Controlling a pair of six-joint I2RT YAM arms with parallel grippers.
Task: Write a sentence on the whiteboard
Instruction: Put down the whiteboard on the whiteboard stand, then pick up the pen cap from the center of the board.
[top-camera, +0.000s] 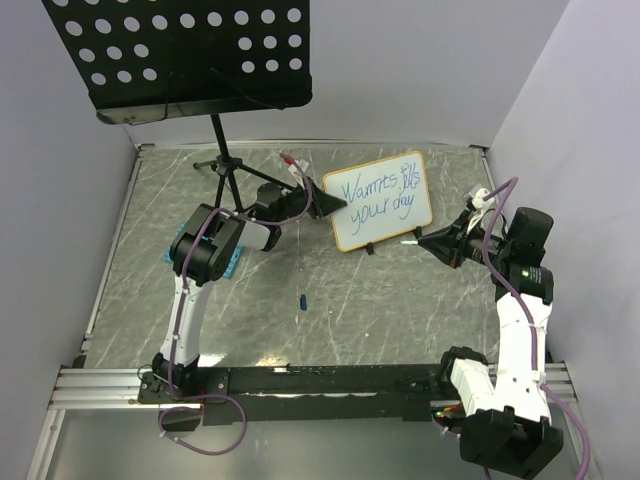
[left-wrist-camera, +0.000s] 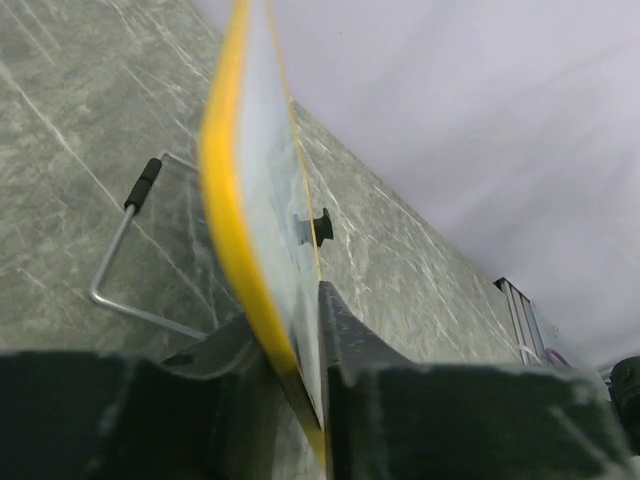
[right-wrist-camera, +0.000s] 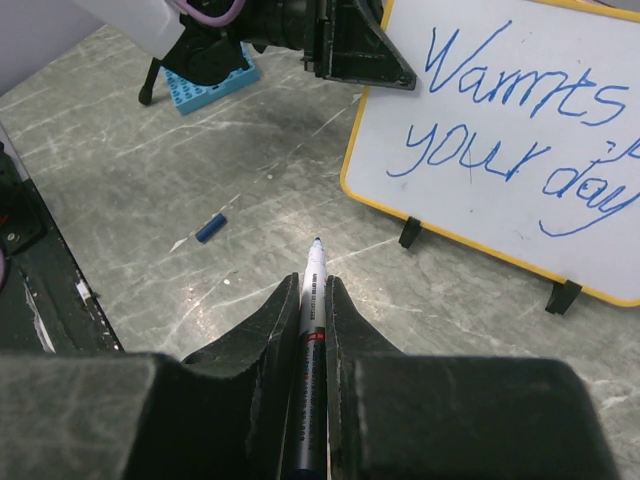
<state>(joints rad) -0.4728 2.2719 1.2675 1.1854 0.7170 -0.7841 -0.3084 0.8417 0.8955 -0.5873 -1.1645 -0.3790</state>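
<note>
The whiteboard (top-camera: 362, 232), white with an orange-tan frame, stands tilted at the back middle of the table. The sentence (top-camera: 380, 195) is in blue marker in two slanted lines. My left gripper (top-camera: 335, 203) is at the board's left edge. In the left wrist view its jaws (left-wrist-camera: 288, 310) close on either side of the whiteboard (left-wrist-camera: 265, 180), seen edge-on. My right gripper (top-camera: 420, 240) hovers just right of the board, shut on a white marker (right-wrist-camera: 313, 290) whose bare tip points forward. The sentence (right-wrist-camera: 520, 100) on the whiteboard (right-wrist-camera: 480, 215) is legible ahead of it.
A blue marker cap (top-camera: 302, 299) lies on the table in front of the board. A blue perforated rack (top-camera: 232, 265) sits under the left arm. A black music stand (top-camera: 180, 60) rises at the back left. The board's wire leg (left-wrist-camera: 120, 260) rests behind it.
</note>
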